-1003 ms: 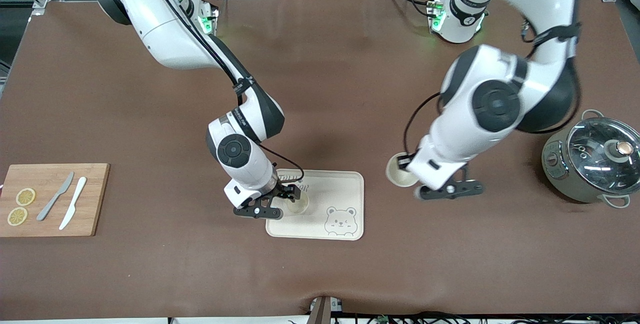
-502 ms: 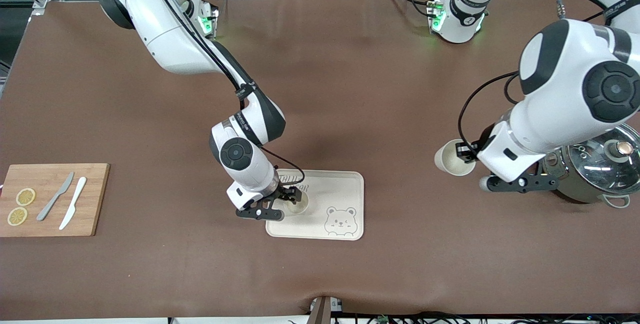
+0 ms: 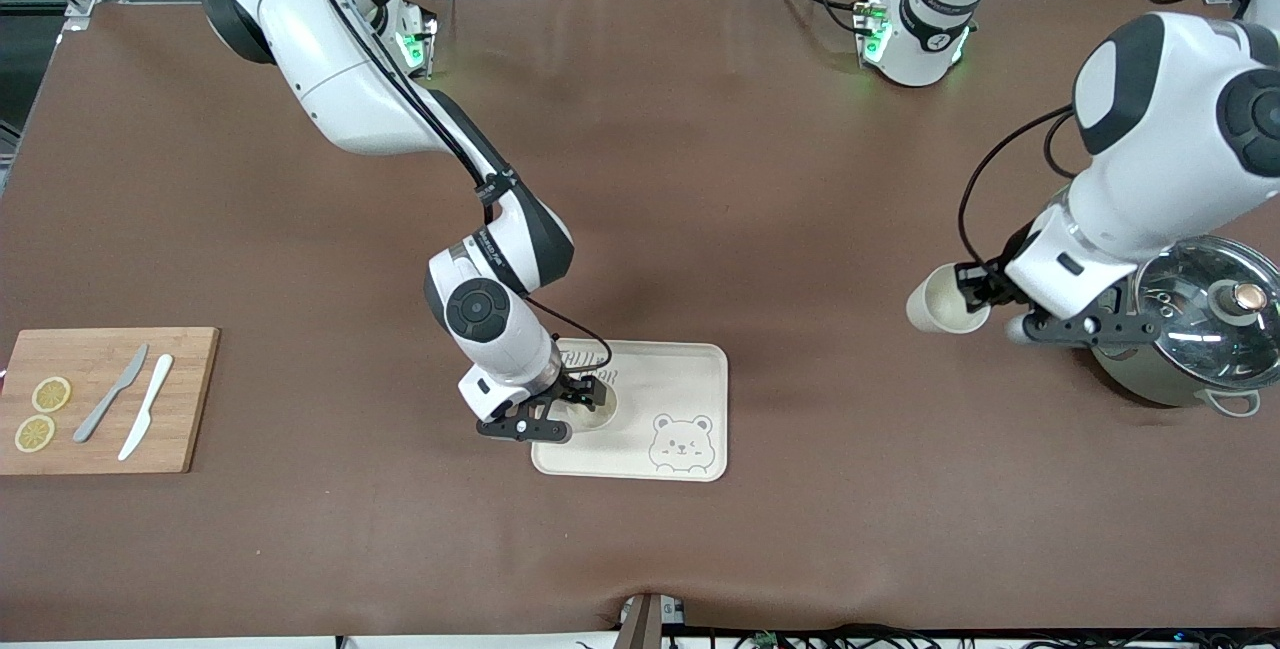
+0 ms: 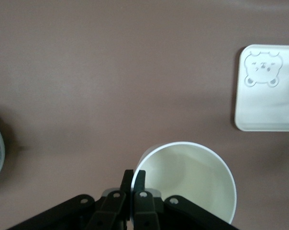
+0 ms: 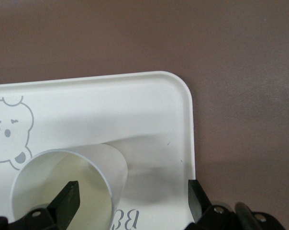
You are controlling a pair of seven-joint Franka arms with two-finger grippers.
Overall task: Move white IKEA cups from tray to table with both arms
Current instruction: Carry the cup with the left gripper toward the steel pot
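Cream-white handleless tapered cups look light, stiff and slick: my left end effector (image 3: 975,297) is pinched on one cup's (image 3: 938,300) rim above the brown desk (image 3: 700,179), while my right end effector (image 5: 132,199) straddles, spread wide, the other (image 5: 68,184) on the cream bear tray (image 5: 149,110).

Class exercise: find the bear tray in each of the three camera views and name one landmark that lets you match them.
Front view: the tray lies low at centre, under the right pincer.
Left wrist view: at the picture's edge, apart from the held cup.
Right wrist view: fills the lower half, under the second cup.
Shared landmark: the bear drawing.
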